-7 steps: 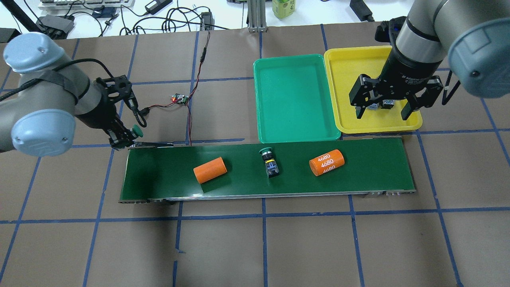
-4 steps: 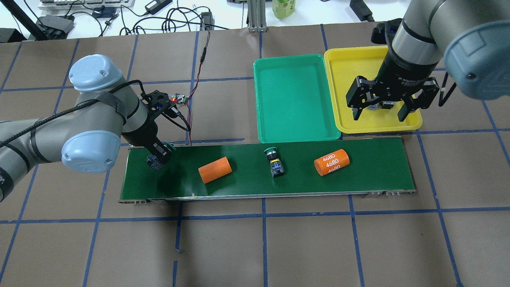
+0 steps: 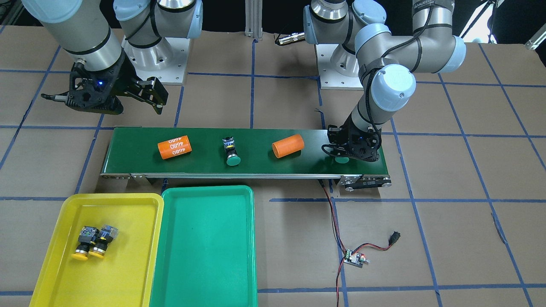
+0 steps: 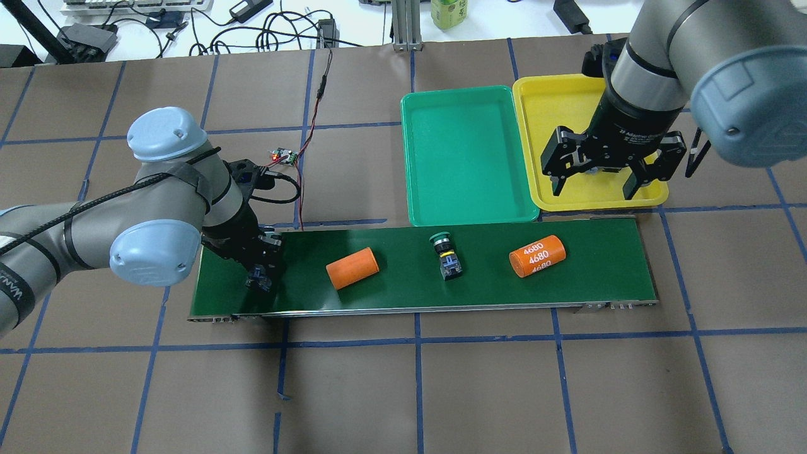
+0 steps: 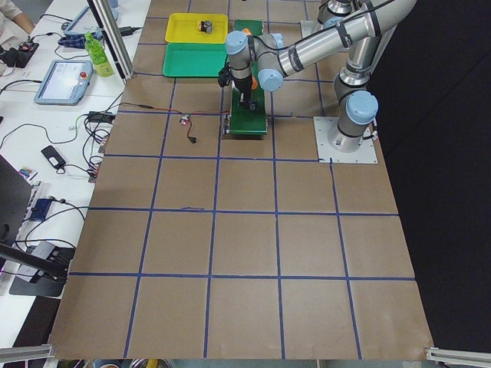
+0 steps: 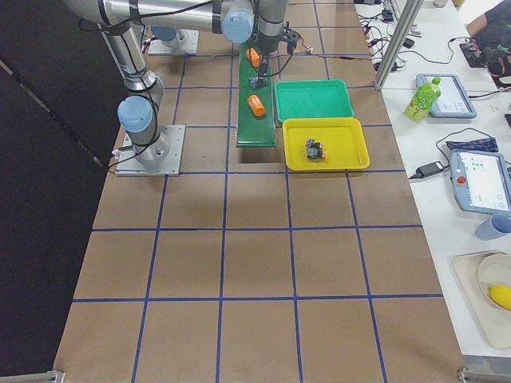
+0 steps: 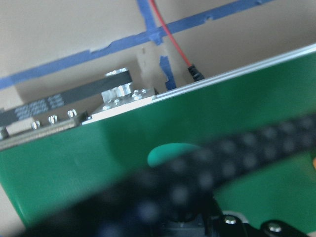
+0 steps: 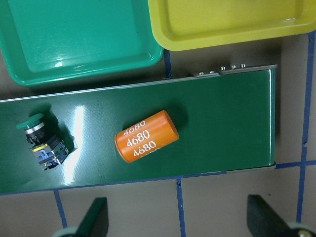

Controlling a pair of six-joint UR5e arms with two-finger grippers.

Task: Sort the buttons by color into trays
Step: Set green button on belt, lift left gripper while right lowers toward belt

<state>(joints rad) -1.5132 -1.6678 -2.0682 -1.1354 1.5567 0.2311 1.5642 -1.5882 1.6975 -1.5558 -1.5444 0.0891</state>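
My left gripper [image 4: 260,272] is down on the left end of the dark-green conveyor belt [image 4: 605,271], its fingers around a green button [image 3: 341,160] whose cap [image 7: 170,154] shows under a blurred finger. A second green button [image 4: 446,255] lies on its side mid-belt [image 8: 42,140]. My right gripper [image 4: 592,181] hangs open and empty above the right part of the belt. Two yellow buttons [image 3: 93,241] lie together in the yellow tray [image 3: 123,260]. The green tray [image 4: 466,157] beside it holds nothing.
Two orange cylinders lie on the belt: a plain one [image 4: 352,268] and one marked 4680 [image 4: 537,256]. A small circuit board [image 4: 284,156] with red and black wires sits behind the belt's left end. Cables and a bottle [image 4: 451,12] line the far edge.
My left arm carried the green button from beyond the belt's left end onto the belt and lowered it. The things on the belt drifted right. The right gripper shifted slightly left and nearer.
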